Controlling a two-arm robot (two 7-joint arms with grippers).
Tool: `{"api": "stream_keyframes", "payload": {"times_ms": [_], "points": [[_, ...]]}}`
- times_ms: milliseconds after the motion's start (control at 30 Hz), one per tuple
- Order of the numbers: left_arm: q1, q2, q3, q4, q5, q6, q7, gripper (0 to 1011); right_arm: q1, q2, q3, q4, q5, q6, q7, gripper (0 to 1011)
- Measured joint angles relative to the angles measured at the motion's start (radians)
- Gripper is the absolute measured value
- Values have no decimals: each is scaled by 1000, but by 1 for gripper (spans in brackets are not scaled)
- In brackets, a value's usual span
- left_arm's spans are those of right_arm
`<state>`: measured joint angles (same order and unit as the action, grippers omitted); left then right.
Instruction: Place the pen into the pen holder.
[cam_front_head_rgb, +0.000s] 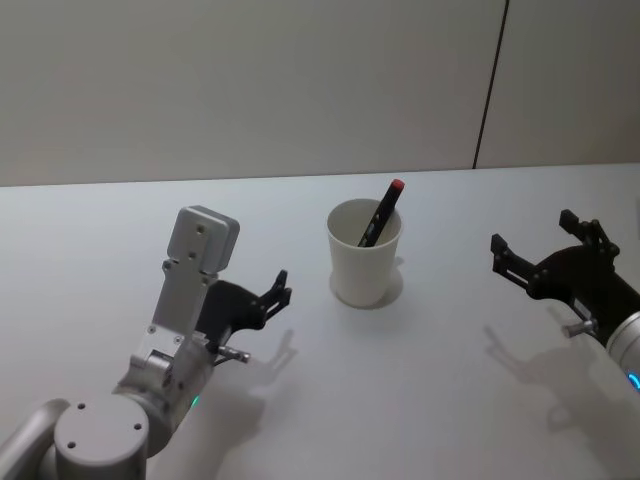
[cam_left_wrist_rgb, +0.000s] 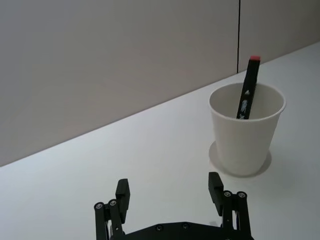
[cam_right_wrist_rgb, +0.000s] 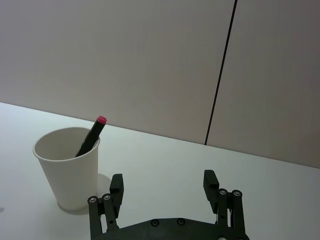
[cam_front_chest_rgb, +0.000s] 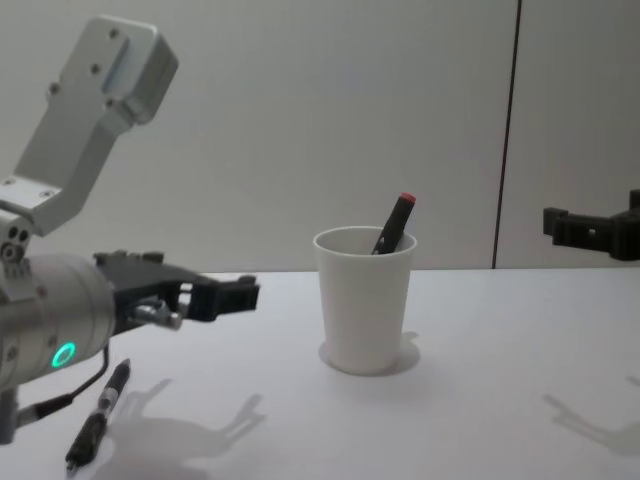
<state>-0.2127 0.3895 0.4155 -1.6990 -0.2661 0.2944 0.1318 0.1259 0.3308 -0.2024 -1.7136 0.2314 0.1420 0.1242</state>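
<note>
You see a marker (cam_front_head_rgb: 381, 214) leaning inside the pen holder (cam_front_head_rgb: 365, 265); left gripper (cam_front_head_rgb: 282, 288) and right gripper (cam_front_head_rgb: 533, 232) flank it, fingers apart.

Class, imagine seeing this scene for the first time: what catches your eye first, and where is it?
The white pen holder stands midway across the table, with a black marker leaning inside it, its red cap above the rim. To either side, the left gripper and the right gripper hang open and empty.
</note>
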Motion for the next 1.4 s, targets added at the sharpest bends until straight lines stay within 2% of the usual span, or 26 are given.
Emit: {"api": "stream_keyframes", "payload": {"times_ms": [267,500,700,1100,1400], "points": [[12,11,-19,-22,-31,132,39,1000,-1,0,0,0,0,0,0,1001],[20,18,-34,-34,-57,210,62,1000,-1,0,0,0,0,0,0,1002],[32,21,-51,-45,-96,292,93,1000,-1,0,0,0,0,0,0,1002],[59,18,-82,-75,-168,387,170,1000,-1,0,0,0,0,0,0,1002],[75,11,-103,-94,-217,419,211,1000,0,0,0,0,0,0,0,1001]]}}
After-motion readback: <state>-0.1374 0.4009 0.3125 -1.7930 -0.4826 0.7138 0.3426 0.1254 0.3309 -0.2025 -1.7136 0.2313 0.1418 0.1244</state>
